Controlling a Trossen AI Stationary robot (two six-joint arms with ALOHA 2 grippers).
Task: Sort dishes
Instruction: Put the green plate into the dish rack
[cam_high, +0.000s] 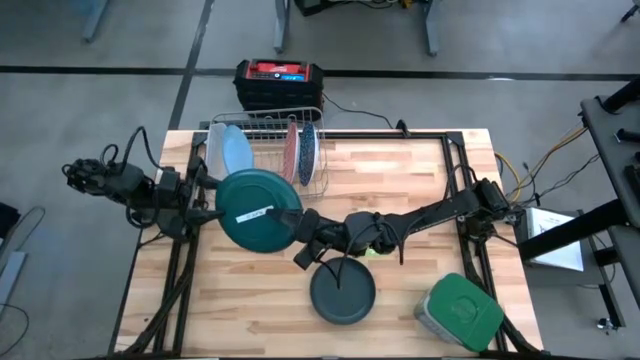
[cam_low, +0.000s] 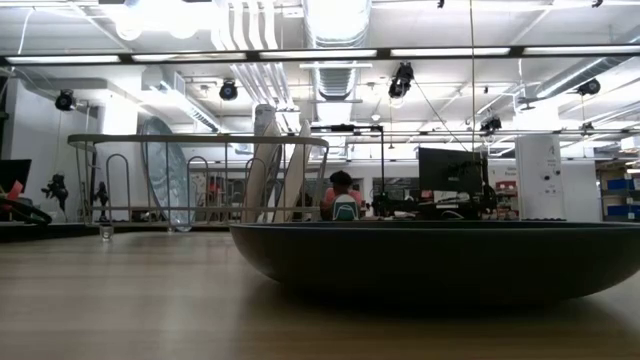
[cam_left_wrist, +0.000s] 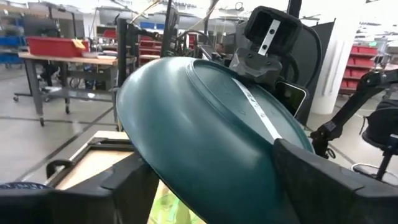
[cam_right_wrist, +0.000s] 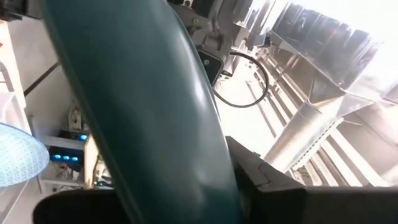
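A dark green plate (cam_high: 258, 210) with a white strip across it hangs above the table's left middle, between my two grippers. My right gripper (cam_high: 300, 235) is shut on its right rim. My left gripper (cam_high: 207, 200) is open at its left rim, one finger (cam_left_wrist: 127, 183) on each side of the plate (cam_left_wrist: 205, 118). A dark grey-teal bowl (cam_high: 342, 290) rests on its base on the table, in front of the plate. It fills the lower right of the low view (cam_low: 430, 260). A light blue plate (cam_high: 232, 152), a reddish plate (cam_high: 292, 152) and a blue-white plate (cam_high: 308, 152) stand on edge in the wire rack (cam_high: 265, 135). My right gripper pinches the plate's rim (cam_right_wrist: 214, 186) between its two fingers, one on each face. It comes level from the table's right. The plate is lifted clear of the table and tilts steeply, the face with the strip up and toward the near side. My left gripper: I cannot tell whether its open fingers touch the plate.
A square grey container with a green lid (cam_high: 460, 312) stands at the near right corner. A black and red box (cam_high: 278, 85) sits on the floor beyond the far edge. Bare wood lies at the near left and far right. A person (cam_low: 342, 195) shows far behind the table.
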